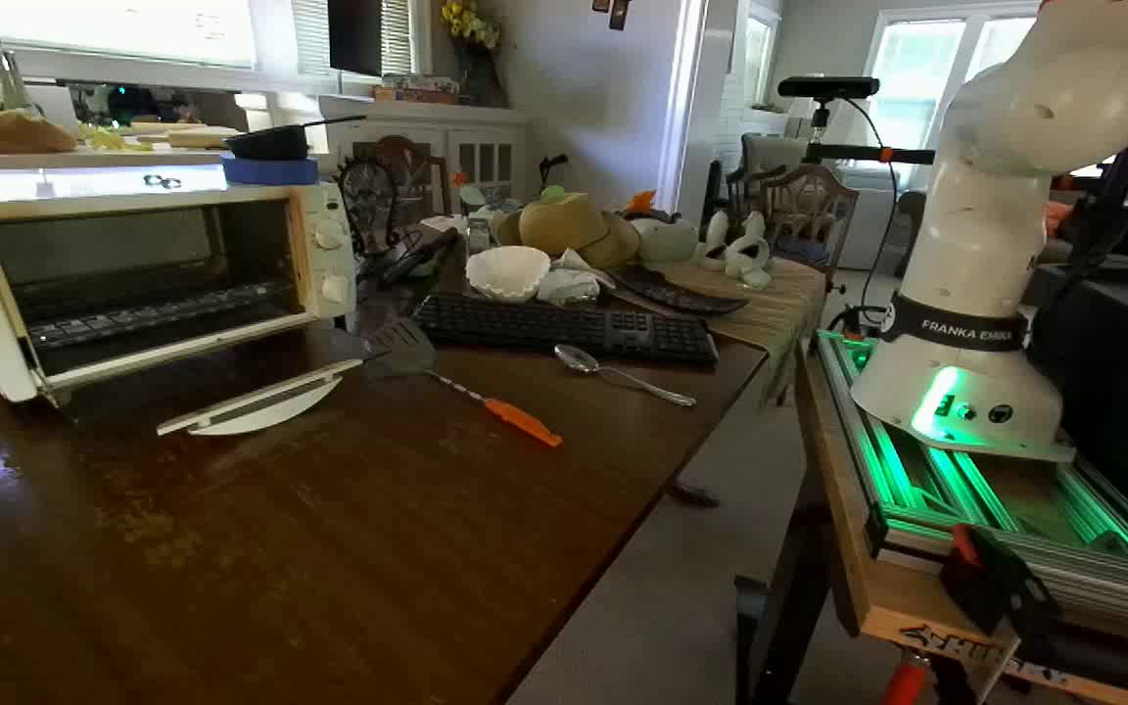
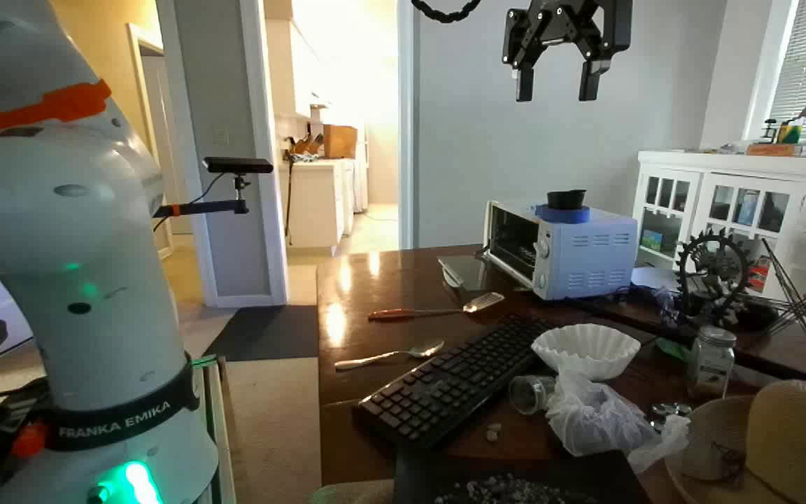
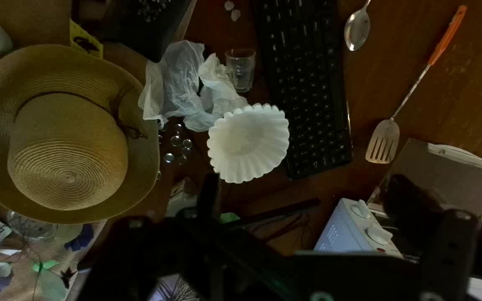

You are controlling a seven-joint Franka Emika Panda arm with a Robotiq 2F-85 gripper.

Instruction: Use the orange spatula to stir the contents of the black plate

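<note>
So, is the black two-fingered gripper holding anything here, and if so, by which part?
Nothing is held: the black two-fingered gripper hangs open, its gap empty. The slim orange-handled grey-headed spatula lies on the brown wooden table.

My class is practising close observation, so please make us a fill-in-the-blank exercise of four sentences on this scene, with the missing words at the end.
1. The slotted spatula has a handle coloured ____.
2. In the wrist view, the spoon lies between the spatula and the black computer ____.
3. The door of the toaster oven is not shut but ____.
4. The gripper, its jaws apart, is holding ____.

Missing words: orange; keyboard; open; nothing.
</note>
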